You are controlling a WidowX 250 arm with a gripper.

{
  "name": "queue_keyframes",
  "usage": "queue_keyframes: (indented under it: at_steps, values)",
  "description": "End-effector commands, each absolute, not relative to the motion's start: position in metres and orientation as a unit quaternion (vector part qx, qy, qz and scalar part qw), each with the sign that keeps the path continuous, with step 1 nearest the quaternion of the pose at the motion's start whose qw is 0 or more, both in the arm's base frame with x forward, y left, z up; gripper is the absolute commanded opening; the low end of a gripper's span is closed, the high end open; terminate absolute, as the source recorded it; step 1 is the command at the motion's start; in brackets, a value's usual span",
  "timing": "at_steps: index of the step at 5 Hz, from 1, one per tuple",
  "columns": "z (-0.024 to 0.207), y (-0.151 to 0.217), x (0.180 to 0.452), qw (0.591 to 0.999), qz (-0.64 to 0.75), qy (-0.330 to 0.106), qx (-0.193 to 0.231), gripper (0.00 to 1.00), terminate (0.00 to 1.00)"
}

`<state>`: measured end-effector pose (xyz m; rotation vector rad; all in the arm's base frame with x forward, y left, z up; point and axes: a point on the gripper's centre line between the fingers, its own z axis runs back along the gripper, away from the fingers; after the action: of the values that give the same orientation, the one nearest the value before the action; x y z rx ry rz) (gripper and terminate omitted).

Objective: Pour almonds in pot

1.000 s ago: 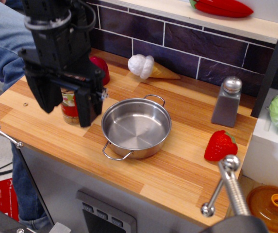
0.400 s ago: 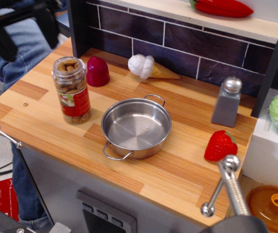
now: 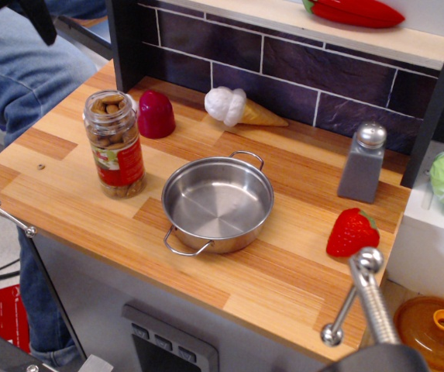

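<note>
You see brown almonds point(image 3: 110, 128) in a clear jar with a red label, and a shiny silver steel pot point(image 3: 217, 203). The table point(image 3: 283, 271) is striped light wood, bearing a red strawberry toy point(image 3: 352, 232).

only two dark fingers of the gripper point(image 3: 11, 31) showed at the top left corner, raised high and cut off by the edge; its opening could not be judged.
</note>
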<state>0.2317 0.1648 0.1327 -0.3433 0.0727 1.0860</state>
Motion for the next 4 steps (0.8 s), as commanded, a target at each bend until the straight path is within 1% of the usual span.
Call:
queue_keyframes:
  at_steps: [1, 2, 4]
  values:
    - [0.108, 0.183, 0.234, 0.8, 0.56, 0.147, -0.158, 1.0, 0.0]
    - [0.094, 0.181, 0.24, 0.789, 0.566, 0.173, -0.167, 1.0, 0.0]
    - [0.075, 0.17, 0.255, 0.753, 0.603, 0.2, -0.17, 1.0, 0.0]
